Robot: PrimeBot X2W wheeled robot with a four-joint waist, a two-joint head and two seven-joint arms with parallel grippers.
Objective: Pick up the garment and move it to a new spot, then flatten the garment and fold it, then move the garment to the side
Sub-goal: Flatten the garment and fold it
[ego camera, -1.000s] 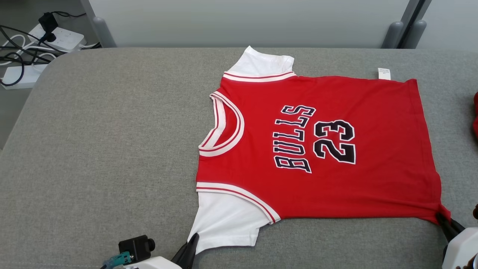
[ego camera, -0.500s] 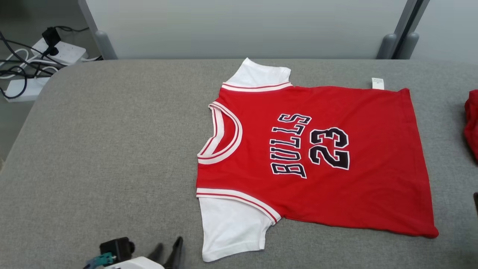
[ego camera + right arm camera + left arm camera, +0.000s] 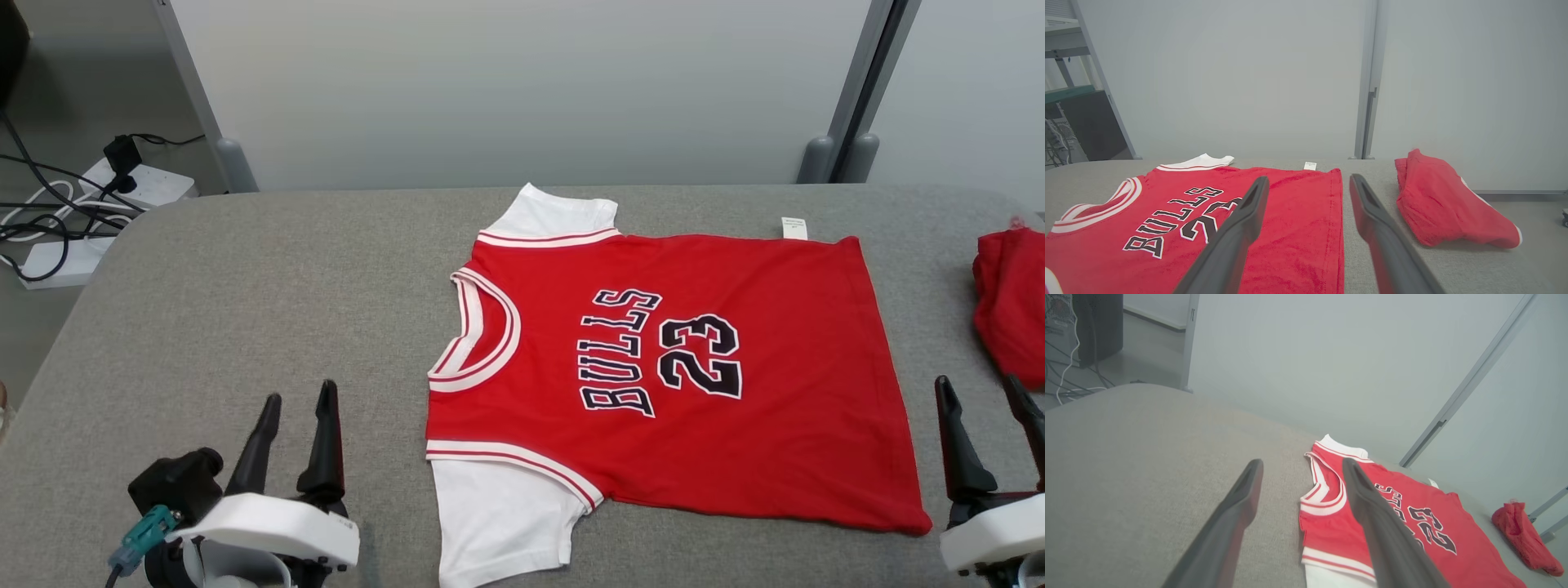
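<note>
On the grey worktop (image 3: 245, 286) the red garment (image 3: 784, 327) lay flat, right of centre, the left claw (image 3: 300, 392) and right claw (image 3: 977, 382) having just released its near edge, both agape, so folding seemed due.

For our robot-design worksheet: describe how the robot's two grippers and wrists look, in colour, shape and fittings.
The left gripper and right gripper each have two long, dark grey fingers that taper to narrow tips. Each pair rises from a smooth white wrist shell. Beside the left shell sits a black block, apparently a camera, with a teal plug below it.
</note>
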